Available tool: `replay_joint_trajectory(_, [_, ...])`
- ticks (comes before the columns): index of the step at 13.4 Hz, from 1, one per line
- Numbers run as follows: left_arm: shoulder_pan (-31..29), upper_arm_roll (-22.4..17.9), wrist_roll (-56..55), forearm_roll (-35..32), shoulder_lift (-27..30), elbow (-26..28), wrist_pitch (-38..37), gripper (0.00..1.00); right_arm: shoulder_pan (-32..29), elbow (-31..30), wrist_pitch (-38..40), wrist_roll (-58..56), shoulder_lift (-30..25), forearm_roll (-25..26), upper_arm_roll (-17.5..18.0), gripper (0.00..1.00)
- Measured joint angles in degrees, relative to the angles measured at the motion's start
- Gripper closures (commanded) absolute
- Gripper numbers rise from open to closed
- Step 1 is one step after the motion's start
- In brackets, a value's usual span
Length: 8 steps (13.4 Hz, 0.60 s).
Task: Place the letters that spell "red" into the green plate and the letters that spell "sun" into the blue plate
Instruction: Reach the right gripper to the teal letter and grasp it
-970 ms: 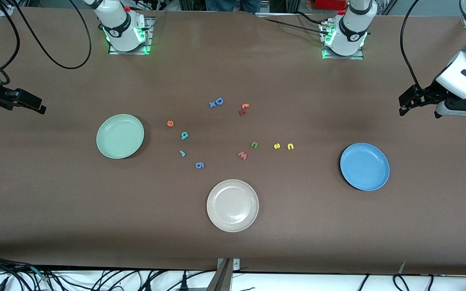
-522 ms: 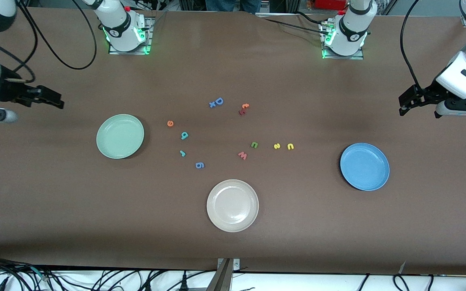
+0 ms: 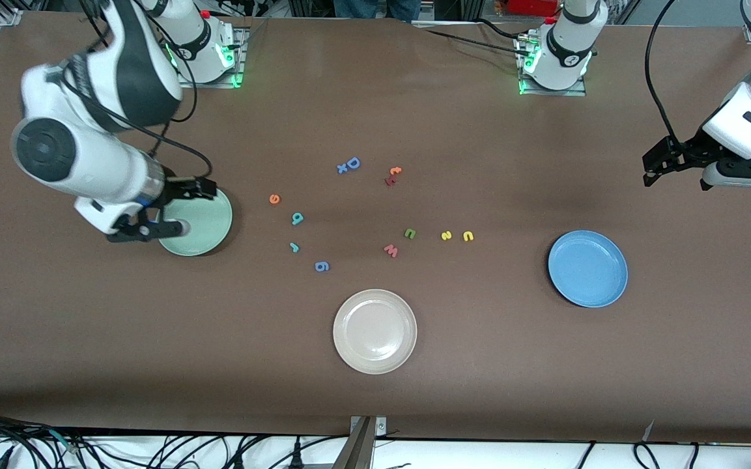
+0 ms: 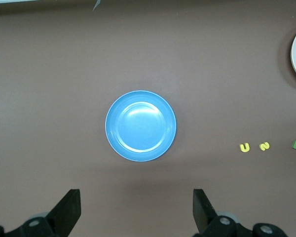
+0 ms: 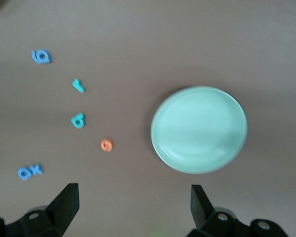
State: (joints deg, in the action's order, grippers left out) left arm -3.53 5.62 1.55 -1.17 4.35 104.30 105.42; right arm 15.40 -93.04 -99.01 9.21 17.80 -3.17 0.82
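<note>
Right tool point(image 3: 183, 207) swung over green plate point(image 3: 209, 225) edge—released; left tool point(image 3: 655, 170) waits—released.

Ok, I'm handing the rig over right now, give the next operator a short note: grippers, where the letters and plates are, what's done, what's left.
Right gripper: open, empty, over the green plate.
Left gripper: open, empty, waiting at the left arm's end of the table, above the blue plate.
Orange e, teal d and teal r lie on the table beside the green plate.
Green u, yellow s and yellow n lie on the table toward the blue plate.
Done: nothing, both plates hold no letters.
Left: all six letters.
</note>
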Motion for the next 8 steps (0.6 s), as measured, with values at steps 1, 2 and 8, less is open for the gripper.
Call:
replay_joint_trajectory(1, [0.0,0.0,0.0,0.0,0.0,0.0,0.0,0.00,0.7,0.0,-2.9,0.1,1.7,-0.8,0.0,0.00])
replay_joint_trajectory(2, [0.0,0.0,0.0,0.0,0.0,0.0,0.0,0.00,1.7,-0.1,-5.4,0.2,3.2,-1.5,0.0,0.00])
replay_joint_trajectory(8, [0.2,0.2,0.0,0.0,0.0,0.0,-0.1,0.00,6.2,-7.3,-25.1,1.9,8.7,-2.0,0.1,0.24])
